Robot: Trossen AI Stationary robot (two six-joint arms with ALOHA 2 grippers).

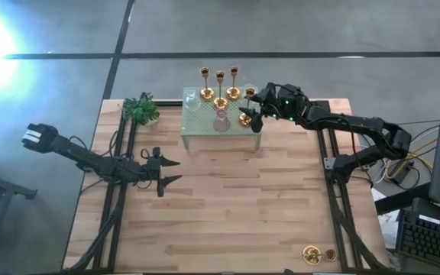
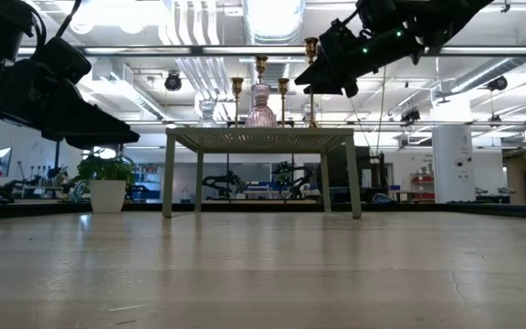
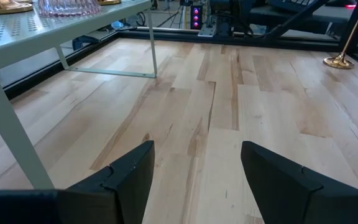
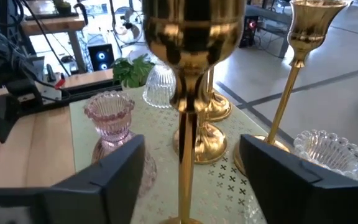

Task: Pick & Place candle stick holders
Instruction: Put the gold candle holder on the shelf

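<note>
Several gold candle stick holders stand by their round bases on a pale green perforated stand (image 1: pixel 205 131) at the table's far side. Three of them (image 1: pixel 220 90) are in a row at the back. One more (image 1: pixel 246 116) stands at the stand's right end. My right gripper (image 1: pixel 253 116) is open around this one: in the right wrist view its stem (image 4: pixel 185 143) rises between the two fingers (image 4: pixel 107 177), apart from both, with its cup (image 4: pixel 191 28) above. My left gripper (image 1: pixel 171 172) is open and empty, low over the table left of centre.
A pink glass holder (image 1: pixel 221 121) and clear glass holders (image 1: pixel 192 99) also stand on the stand. A small green plant (image 1: pixel 141 109) is at its left. Another gold candle stick holder (image 1: pixel 312 253) stands near the table's near right corner. Bare wood lies in the middle.
</note>
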